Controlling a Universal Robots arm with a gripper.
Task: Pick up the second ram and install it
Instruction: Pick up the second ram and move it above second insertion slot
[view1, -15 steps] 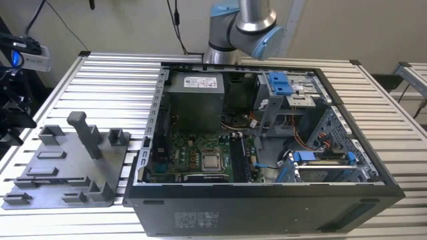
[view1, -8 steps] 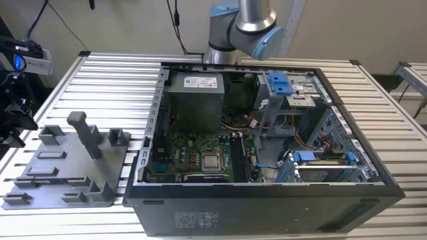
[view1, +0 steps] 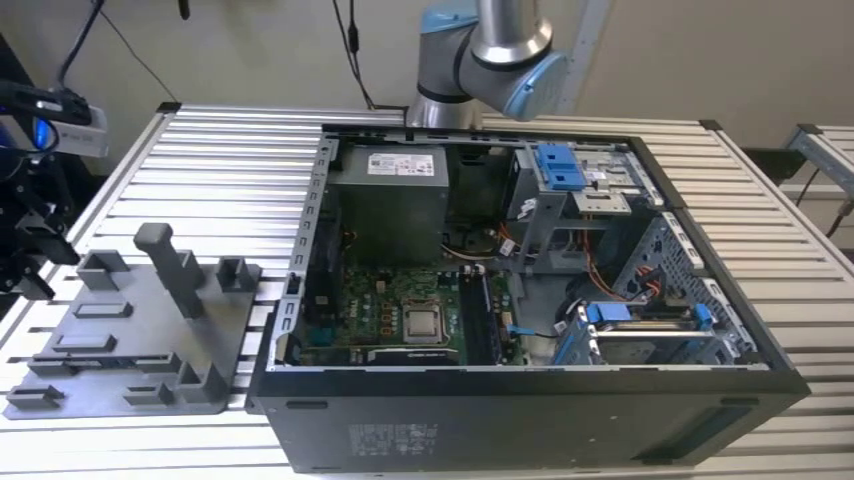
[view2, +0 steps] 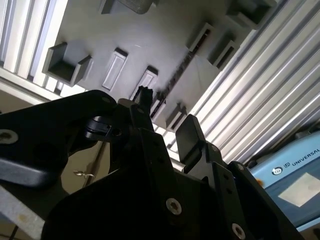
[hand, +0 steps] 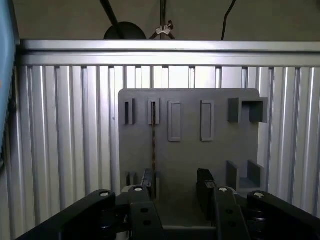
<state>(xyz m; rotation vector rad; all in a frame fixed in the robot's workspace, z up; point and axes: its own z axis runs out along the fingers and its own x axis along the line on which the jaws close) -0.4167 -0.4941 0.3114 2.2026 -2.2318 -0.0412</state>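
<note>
Second ram (hand: 153, 145) stands on edge in a narrow slot of the grey tray (hand: 225, 145), a thin dark strip below the jaws. The jaws hang above it, spread apart and gripping nothing; the strip lines up with one jaw, not the middle of the gap. Beneath the tray lies the slatted metal counter (hand: 75, 150). Beside the tray, away from the jaws, sits the open computer case (view1: 534, 420).

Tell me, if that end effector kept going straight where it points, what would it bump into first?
Probably the second ram, standing on edge in the grey tray: one finger of the open end effector looks lined up with it. Otherwise the tray itself; depth is unclear.
</note>
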